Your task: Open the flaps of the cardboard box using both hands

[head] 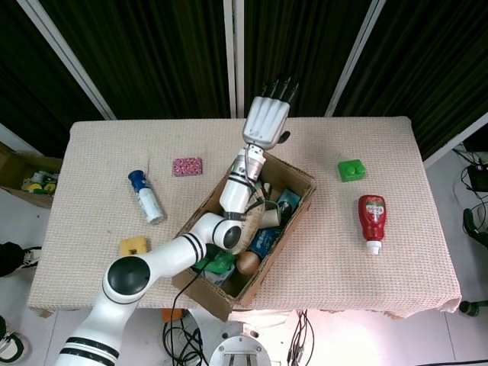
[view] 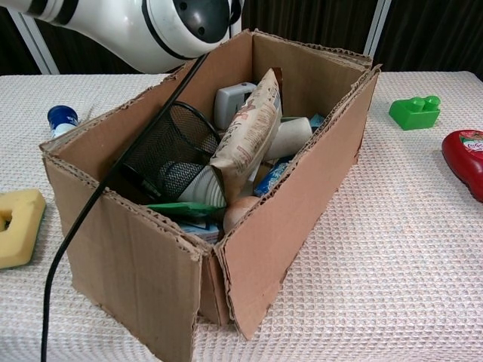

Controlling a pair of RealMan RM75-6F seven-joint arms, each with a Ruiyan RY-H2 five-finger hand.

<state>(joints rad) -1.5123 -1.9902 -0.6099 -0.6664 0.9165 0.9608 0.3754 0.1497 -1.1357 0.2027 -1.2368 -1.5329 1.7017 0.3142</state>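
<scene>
The cardboard box [head: 294,218] stands slantwise in the middle of the table, its top open and packed with items, among them a black mesh cup [view: 162,154] and a snack bag [view: 245,136]. My left arm [view: 151,26] reaches across the box from the near left. My left hand [head: 268,122] lies flat with fingers straight, over the box's far end, holding nothing. The far flap is folded down in the head view, and in the chest view it no longer rises above the box's far rim [view: 309,47]. Part of my right hand shows at the right edge of the head view.
A blue-capped bottle [head: 145,196], a yellow sponge [head: 133,246] and a pink item [head: 187,166] lie left of the box. A green block [head: 351,169] and a ketchup bottle [head: 372,221] lie to its right. Dark curtains stand behind the table.
</scene>
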